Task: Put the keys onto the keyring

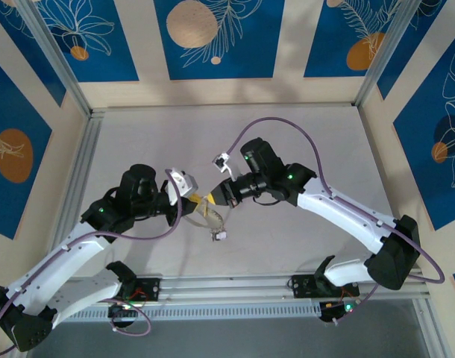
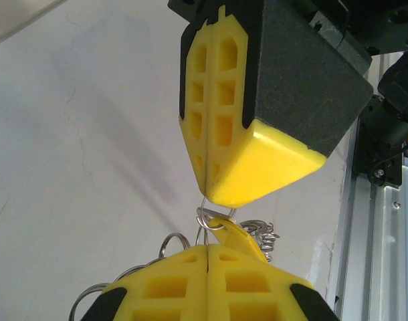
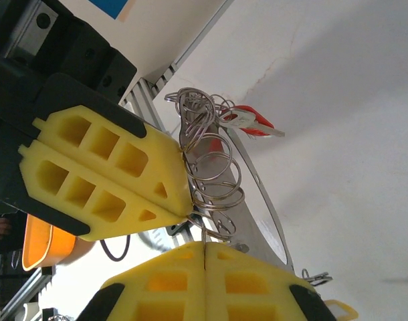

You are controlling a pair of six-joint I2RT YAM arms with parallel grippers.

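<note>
Centre frame: left claw (image 1: 193, 197) and right claw (image 1: 217, 195) fully closed, tips nearly meeting, each pinching keyring (image 1: 206, 211) wire. Keys (image 1: 218, 236) dangle beneath, over worktop (image 1: 272, 240).

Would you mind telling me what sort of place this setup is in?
Probably a robotics lab cell: a pale table boxed in by aluminium framing and blue leaf-patterned panels, with two arms bolted to a rail.

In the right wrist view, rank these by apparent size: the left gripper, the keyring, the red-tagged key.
1. left gripper, though being close to the camera may enlarge it
2. keyring
3. red-tagged key
</note>
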